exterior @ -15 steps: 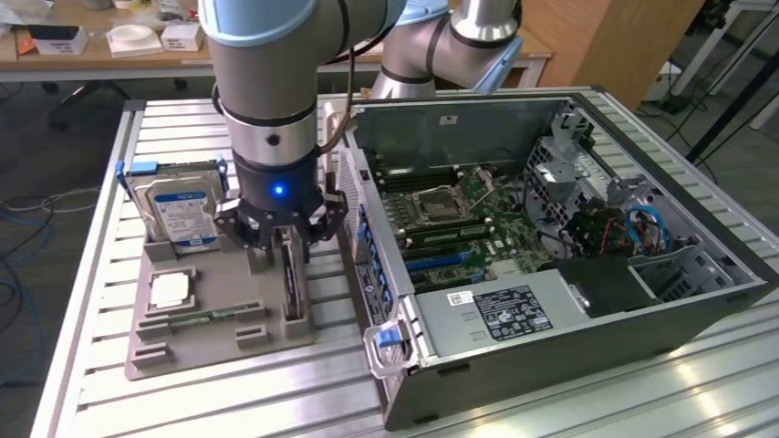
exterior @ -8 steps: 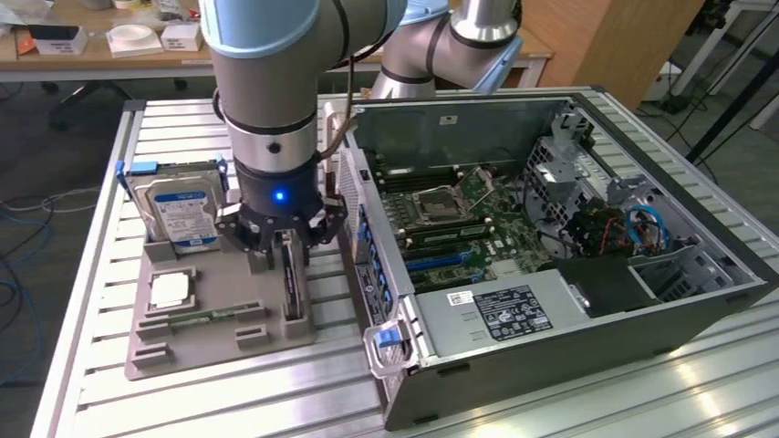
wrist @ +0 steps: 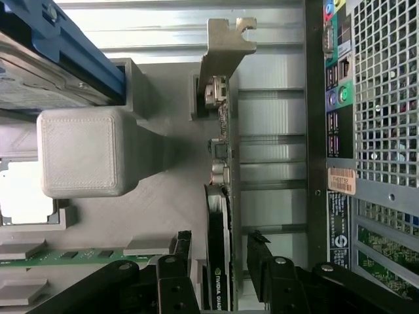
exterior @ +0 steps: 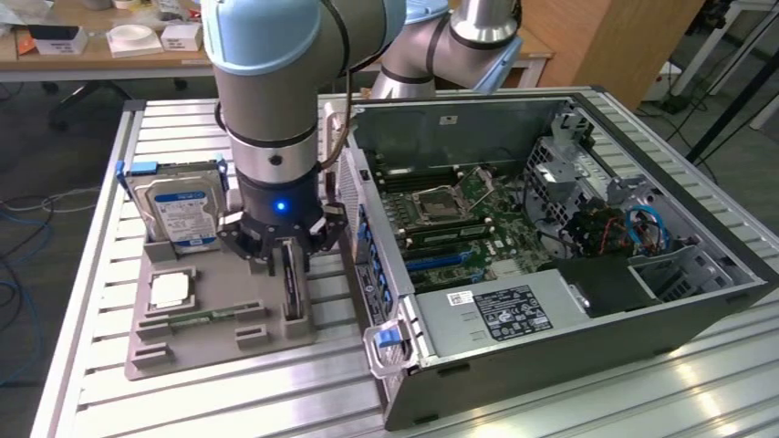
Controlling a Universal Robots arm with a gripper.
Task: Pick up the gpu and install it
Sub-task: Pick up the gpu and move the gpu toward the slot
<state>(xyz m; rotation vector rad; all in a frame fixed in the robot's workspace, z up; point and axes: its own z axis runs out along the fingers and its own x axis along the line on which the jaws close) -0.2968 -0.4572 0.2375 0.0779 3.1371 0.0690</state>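
Note:
The gpu (exterior: pixel 292 292) is a thin dark card standing on edge in a slot of the grey parts tray (exterior: pixel 219 351), beside the open computer case (exterior: pixel 548 274). In the wrist view the gpu (wrist: pixel 219 196) runs away from the camera, with its silver bracket (wrist: pixel 222 52) at the far end. My gripper (exterior: pixel 288 248) hangs straight over the card. Its black fingers (wrist: pixel 183 243) straddle the card's near end, one on each side, with a small gap showing on both sides. The gripper (wrist: pixel 220 252) is open and holds nothing.
A silver hard drive (exterior: pixel 182 210) with a blue-white label stands in the tray's back holder. A processor (exterior: pixel 171 290) and a green memory stick (exterior: pixel 201 319) lie in the tray. The case's rear port panel (wrist: pixel 340 98) sits close beside the card. The motherboard (exterior: pixel 462 228) lies exposed inside.

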